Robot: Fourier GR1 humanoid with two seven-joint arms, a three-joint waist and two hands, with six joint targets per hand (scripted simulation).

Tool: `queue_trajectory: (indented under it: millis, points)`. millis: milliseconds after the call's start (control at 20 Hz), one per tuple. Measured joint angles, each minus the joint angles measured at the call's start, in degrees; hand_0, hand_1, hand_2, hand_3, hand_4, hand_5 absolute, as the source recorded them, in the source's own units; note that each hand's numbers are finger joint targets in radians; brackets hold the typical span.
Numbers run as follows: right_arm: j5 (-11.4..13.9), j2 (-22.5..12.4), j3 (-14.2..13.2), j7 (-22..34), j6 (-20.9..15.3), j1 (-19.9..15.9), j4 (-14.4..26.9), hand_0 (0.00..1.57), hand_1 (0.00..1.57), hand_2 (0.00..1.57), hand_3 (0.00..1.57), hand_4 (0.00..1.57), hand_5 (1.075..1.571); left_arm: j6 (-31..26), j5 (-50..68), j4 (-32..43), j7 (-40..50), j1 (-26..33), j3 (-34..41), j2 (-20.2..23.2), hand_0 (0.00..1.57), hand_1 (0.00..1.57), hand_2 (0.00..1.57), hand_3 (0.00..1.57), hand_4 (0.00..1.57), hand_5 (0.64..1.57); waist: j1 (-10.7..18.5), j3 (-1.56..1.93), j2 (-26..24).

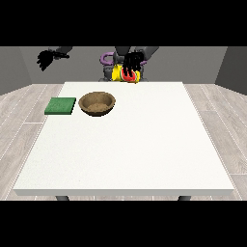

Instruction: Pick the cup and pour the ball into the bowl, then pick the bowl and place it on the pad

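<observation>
A yellow cup is held up above the table's far edge, in front of the robot's torso. The hand at the view's right is curled over it from above and hides much of it. Something red shows at the cup under the fingers; I cannot tell whether it is the ball. A brown bowl stands upright on the table, left of centre and nearer the camera than the cup. A green pad lies flat just left of the bowl. The hand at the view's left hangs raised beyond the table's left side, its fingers relaxed and holding nothing.
The white table stretches towards the camera from the bowl and pad. Grey floor surrounds it on both sides. The robot's torso stands behind the far edge.
</observation>
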Motion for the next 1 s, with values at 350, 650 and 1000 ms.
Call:
queue_trajectory:
  millis: [350,650,1000]
  points:
    - [0.31,0.2,0.52,-1.29,0.78,-1.68,1.28,0.0,0.0,0.0,0.0,0.0,1.571,-8.8,-13.83,3.82,4.25,-4.16,-11.43,-3.95,1.52,1.52,1.57,1.57,1.5,1.232,-1.33,-0.02,1.24]
    - [0.75,0.31,0.62,-2.31,1.14,-0.75,2.39,0.0,0.0,0.0,0.0,0.0,1.571,-15.96,-22.72,5.77,4.67,-5.55,-18.57,-5.54,1.45,1.45,1.57,1.57,1.53,1.137,-0.82,-0.07,0.27]
    - [-0.08,1.1,0.59,2.45,-1.17,-2.12,2.37,0.0,0.0,0.0,0.0,0.1,1.565,-18.72,-26.22,3.69,1.18,-5.56,-18.5,-5.95,1.48,1.48,1.57,1.57,1.5,1.222,1.66,-0.13,-1.04]
